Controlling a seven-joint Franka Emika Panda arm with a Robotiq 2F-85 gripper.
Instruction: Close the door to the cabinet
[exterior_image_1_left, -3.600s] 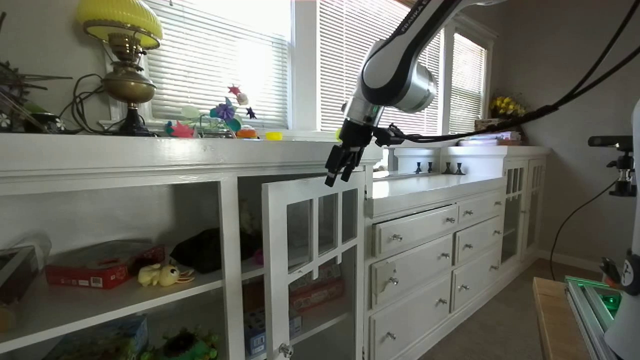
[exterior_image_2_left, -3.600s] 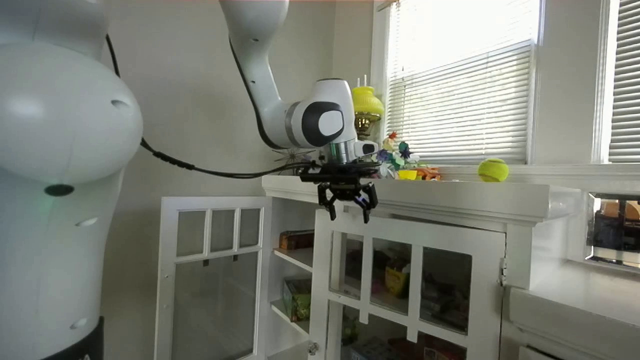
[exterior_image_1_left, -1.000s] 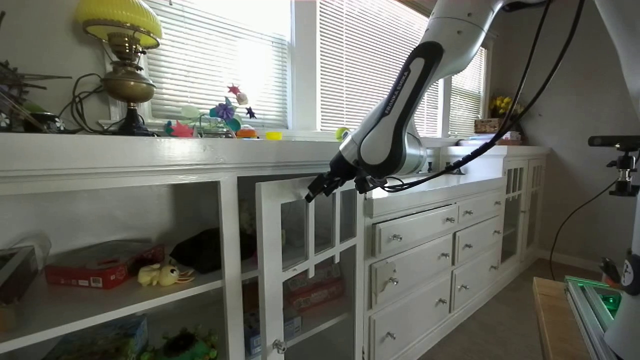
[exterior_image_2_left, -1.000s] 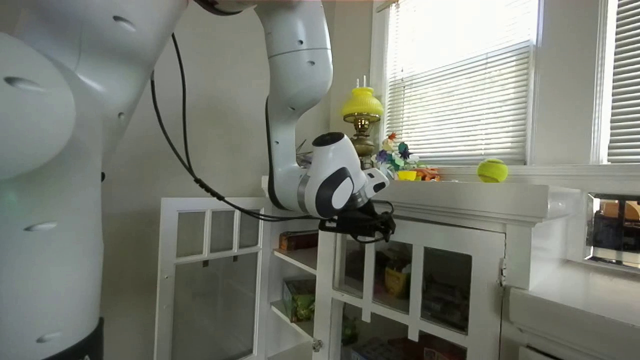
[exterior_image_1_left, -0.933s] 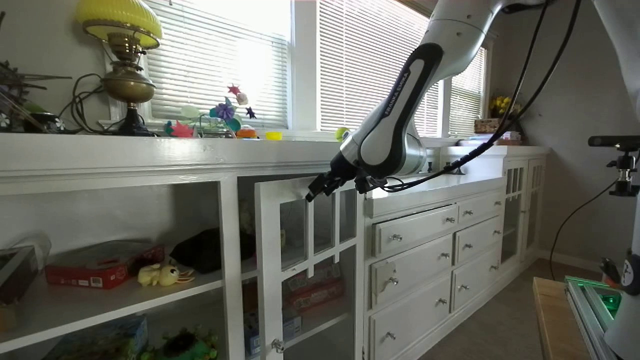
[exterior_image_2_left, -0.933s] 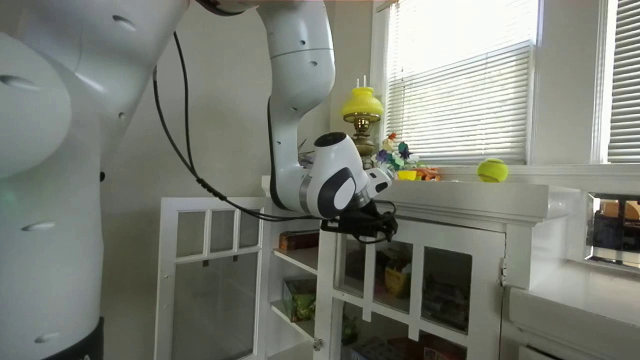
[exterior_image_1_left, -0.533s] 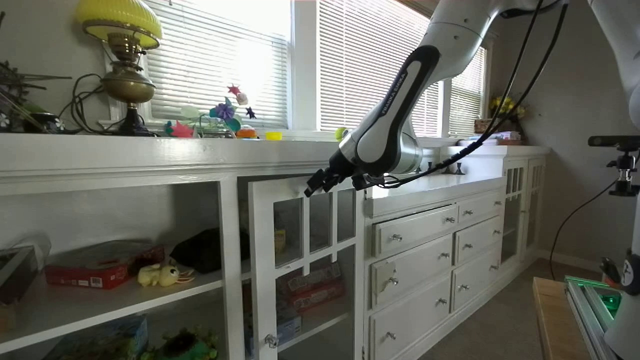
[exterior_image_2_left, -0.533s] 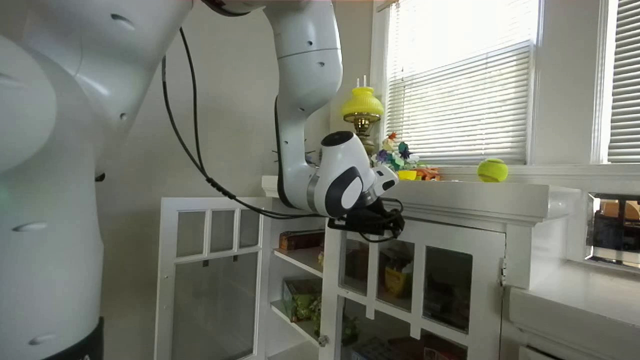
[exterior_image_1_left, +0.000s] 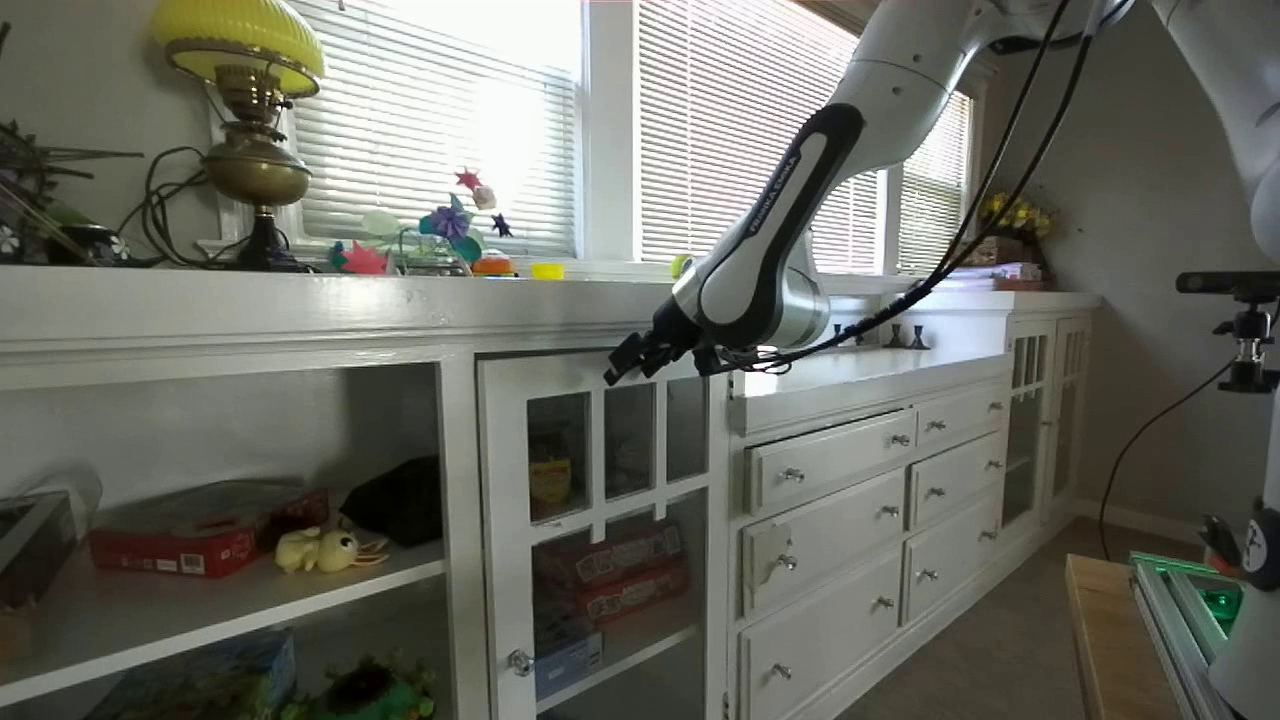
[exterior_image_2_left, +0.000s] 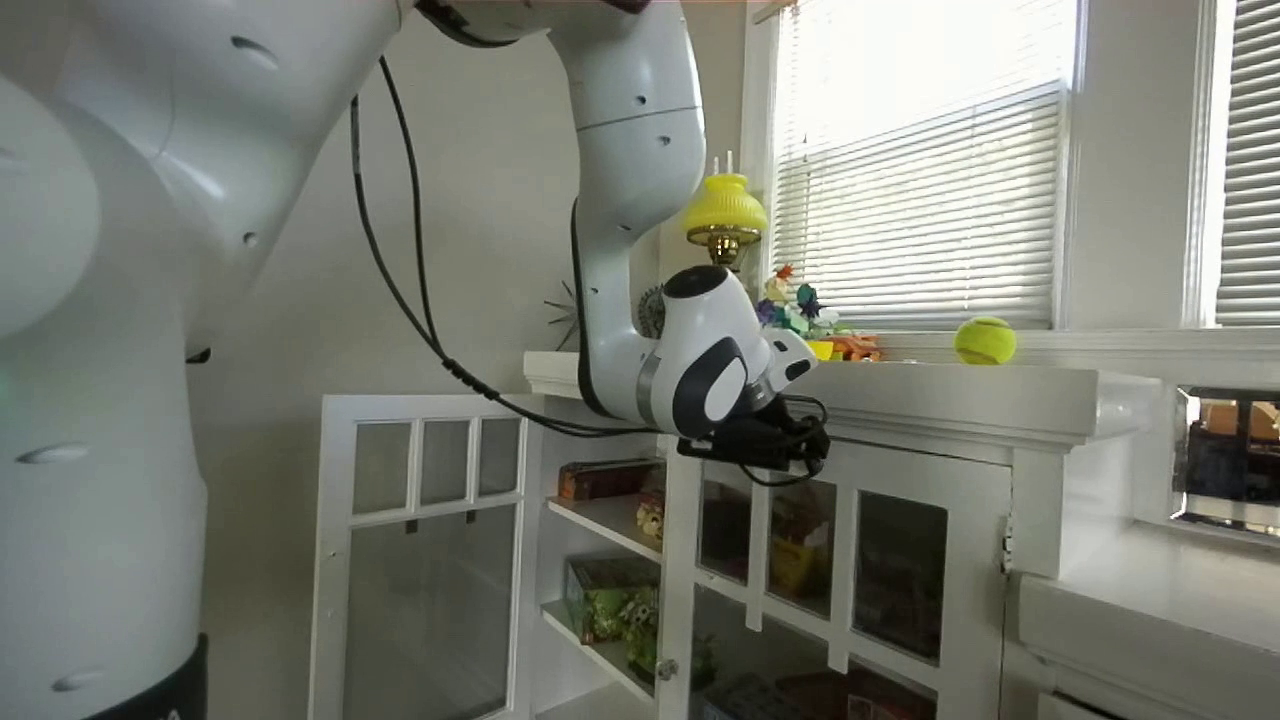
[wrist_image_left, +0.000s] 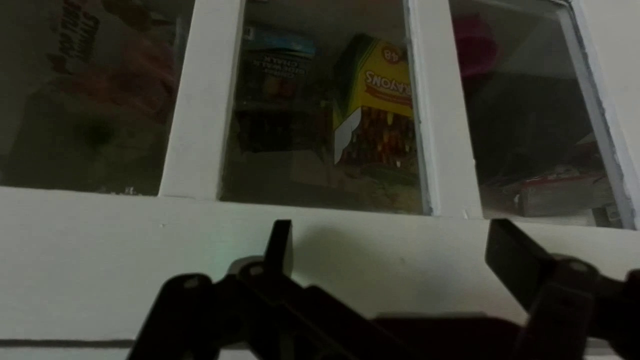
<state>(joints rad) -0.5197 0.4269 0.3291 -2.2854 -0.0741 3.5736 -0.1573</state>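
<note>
On the built-in white wooden cabinet (exterior_image_1_left: 465, 520), the white glass-paned door (exterior_image_1_left: 610, 508) now sits further in, nearly flush, so likely only a last push remains; the black two-fingered gripper (wrist_image_left: 390, 240), jaws apart, is at the door's top rail (wrist_image_left: 110, 250), contact unclear.

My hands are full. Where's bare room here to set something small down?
The upper open shelf is bare between its front edge and the red box, up to the yellow toy. The low counter is bare in front of the candlesticks. Crowded: the cabinet top around the lamp and paper flowers, and by the door, where the claw is.
</note>
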